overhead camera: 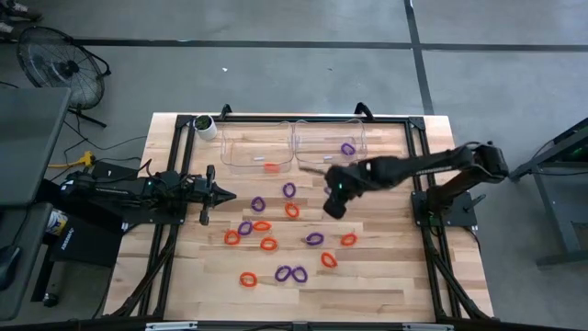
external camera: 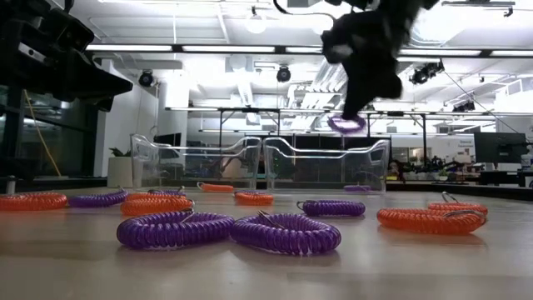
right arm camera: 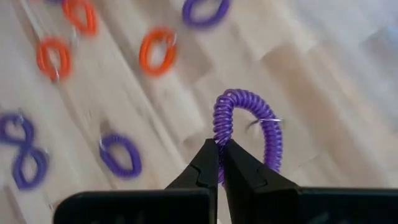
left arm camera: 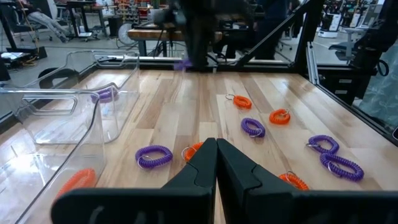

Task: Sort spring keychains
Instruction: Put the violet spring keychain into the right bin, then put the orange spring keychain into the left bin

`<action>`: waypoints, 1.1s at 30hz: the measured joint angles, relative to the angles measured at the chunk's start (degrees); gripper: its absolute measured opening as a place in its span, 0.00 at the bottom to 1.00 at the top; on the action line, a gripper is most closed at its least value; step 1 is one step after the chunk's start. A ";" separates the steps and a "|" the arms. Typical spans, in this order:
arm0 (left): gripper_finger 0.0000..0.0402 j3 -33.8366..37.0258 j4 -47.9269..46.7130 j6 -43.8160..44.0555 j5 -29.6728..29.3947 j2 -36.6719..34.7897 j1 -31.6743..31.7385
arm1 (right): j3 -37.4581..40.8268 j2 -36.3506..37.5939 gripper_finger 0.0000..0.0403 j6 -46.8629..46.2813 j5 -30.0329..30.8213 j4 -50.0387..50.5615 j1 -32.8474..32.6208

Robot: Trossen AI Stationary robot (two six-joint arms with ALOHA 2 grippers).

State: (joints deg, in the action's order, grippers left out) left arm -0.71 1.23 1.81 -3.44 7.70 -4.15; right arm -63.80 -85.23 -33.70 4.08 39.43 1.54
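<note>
Several orange and purple spring keychains lie scattered on the wooden table, among them an orange one (overhead camera: 268, 244) and a purple one (overhead camera: 314, 239). My right gripper (overhead camera: 333, 210) hangs above the table's middle, shut on a purple keychain (right arm camera: 249, 124), which also shows in the low view (external camera: 346, 125). My left gripper (overhead camera: 230, 196) waits shut and level at the table's left, touching nothing. Two clear bins stand at the far edge: the left one (overhead camera: 241, 154) holds an orange keychain (overhead camera: 272, 167), the right one (overhead camera: 323, 136) a purple keychain (overhead camera: 347, 148). My right gripper pinches one side of the purple keychain's coil (right arm camera: 219, 134) between its two fingertips. The fingers slant down from above. The loop stands out beyond the fingertips, lifted clear of the table, with its small metal ring (right arm camera: 264, 122) on the far side of the coil.
A white cup (overhead camera: 206, 126) stands at the far left corner beside the bins. A dark metal frame (overhead camera: 418, 198) runs along the table's edges. Loose keychains cover the middle and near part of the table under and around my right gripper.
</note>
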 joint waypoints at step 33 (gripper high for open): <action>0.01 0.00 0.02 0.01 0.00 0.01 -0.01 | -9.28 -14.30 0.32 5.60 4.57 6.60 23.95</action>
State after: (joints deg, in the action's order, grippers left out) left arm -0.71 1.26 1.82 -3.44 7.71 -4.15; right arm -73.08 -99.53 -28.11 8.65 46.03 25.50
